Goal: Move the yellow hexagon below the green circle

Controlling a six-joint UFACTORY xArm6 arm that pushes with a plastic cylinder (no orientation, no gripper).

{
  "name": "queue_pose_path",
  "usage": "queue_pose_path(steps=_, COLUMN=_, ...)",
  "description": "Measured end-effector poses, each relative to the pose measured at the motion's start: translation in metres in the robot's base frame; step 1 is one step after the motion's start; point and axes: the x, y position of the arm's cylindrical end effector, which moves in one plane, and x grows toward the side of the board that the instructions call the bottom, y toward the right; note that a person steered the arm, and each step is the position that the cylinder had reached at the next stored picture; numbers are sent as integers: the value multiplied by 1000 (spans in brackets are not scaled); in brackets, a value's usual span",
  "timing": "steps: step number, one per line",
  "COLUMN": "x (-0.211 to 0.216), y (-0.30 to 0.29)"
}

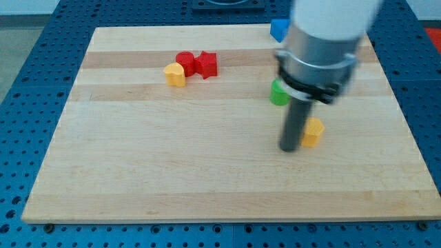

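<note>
The yellow hexagon (314, 131) lies right of the board's middle. The green circle (278, 93) lies just above and to its left, partly hidden by the arm's grey body. My tip (289, 148) rests on the board right against the hexagon's left side, below the green circle.
A red circle (184, 61) and a red star-like block (205, 64) sit together at the upper left, with a second yellow block (175, 74) touching the red circle's lower left. A blue block (278, 29) sits at the board's top edge. The wooden board (172, 172) lies on a blue perforated table.
</note>
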Motion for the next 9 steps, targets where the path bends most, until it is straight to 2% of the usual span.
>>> queue_pose_path(steps=1, x=-45, y=-89)
queue_pose_path(steps=2, x=-38, y=-135)
queue_pose_path(steps=3, x=25, y=-116)
queue_pose_path(steps=4, x=87, y=-44)
queue_pose_path(steps=5, x=93, y=40)
queue_pose_path(steps=6, x=65, y=86)
queue_pose_path(steps=7, x=35, y=92)
queue_pose_path(steps=9, x=-20, y=29)
